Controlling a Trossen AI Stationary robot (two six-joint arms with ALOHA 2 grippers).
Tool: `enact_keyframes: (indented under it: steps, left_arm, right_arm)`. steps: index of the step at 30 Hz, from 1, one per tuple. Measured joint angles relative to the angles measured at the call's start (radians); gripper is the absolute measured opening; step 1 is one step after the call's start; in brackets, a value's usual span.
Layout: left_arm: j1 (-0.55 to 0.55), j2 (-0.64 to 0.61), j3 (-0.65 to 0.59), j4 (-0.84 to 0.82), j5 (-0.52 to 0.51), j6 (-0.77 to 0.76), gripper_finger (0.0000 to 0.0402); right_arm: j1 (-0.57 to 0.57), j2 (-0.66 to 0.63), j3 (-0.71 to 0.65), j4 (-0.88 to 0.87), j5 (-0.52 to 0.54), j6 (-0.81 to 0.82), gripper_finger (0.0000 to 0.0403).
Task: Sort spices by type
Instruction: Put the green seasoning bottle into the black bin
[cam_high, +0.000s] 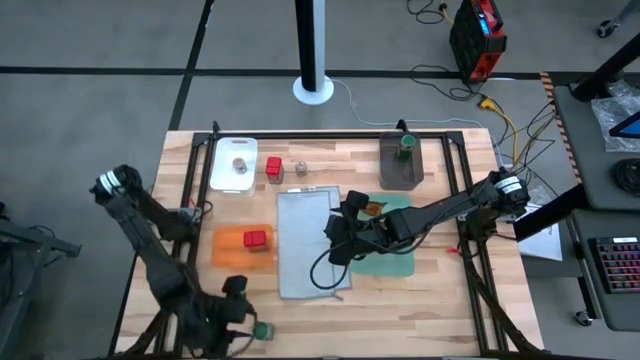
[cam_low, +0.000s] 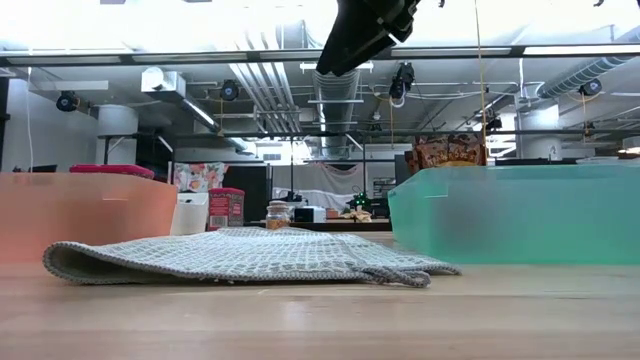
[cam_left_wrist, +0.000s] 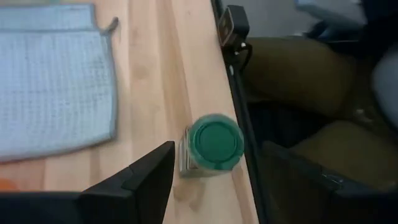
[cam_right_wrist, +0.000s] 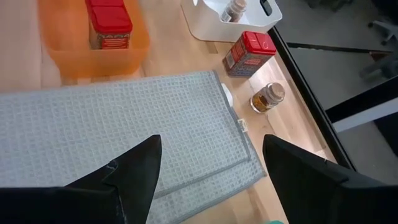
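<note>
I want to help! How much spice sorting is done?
Done: one red box in the orange bin, one shaker in the white tray, one green-lidded jar in the grey bin. In hand: the open left gripper hovers by the second green-lidded jar; the right gripper waits over the grey cloth. Left: second red box and second shaker on bare wood.

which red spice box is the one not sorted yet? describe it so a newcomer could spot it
Start at the white tray at the table's far left corner. Just right of it, on bare wood between the tray and a small clear shaker, stands a red box. The other red box sits in the orange bin; this one has no bin under it.
</note>
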Motion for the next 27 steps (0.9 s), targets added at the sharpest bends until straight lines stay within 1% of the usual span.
enact_keyframes:
  steps: [2,6,10,16,22,24,27]
  left_arm:
    - [-0.010,0.042,0.069,-0.070,-0.027,0.009,0.0218]
    - [-0.023,0.115,0.220,-0.266,-0.111,0.042,0.0206]
    - [-0.022,0.192,0.330,-0.377,-0.134,0.036,0.0200]
    - [-0.023,0.288,0.408,-0.387,-0.133,0.020,0.0199]
    - [-0.027,0.323,0.475,-0.410,-0.086,0.009,0.0201]
    - [-0.029,0.327,0.483,-0.418,-0.080,0.009,0.0208]
    - [-0.029,0.327,0.485,-0.425,-0.053,-0.001,0.0231]
  right_arm:
    - [0.000,0.000,0.000,0.000,0.000,-0.001,0.0271]
    - [0.000,0.000,0.000,0.005,0.000,-0.002,0.0264]
    - [0.004,0.000,0.000,0.005,0.000,0.000,0.0255]
    - [0.021,0.000,-0.001,0.005,-0.002,0.008,0.0249]
    - [0.040,0.000,-0.001,0.005,-0.005,0.017,0.0255]
    - [0.045,0.000,-0.001,0.005,-0.004,0.019,0.0257]
    - [0.047,0.000,-0.001,0.005,-0.005,0.038,0.0262]
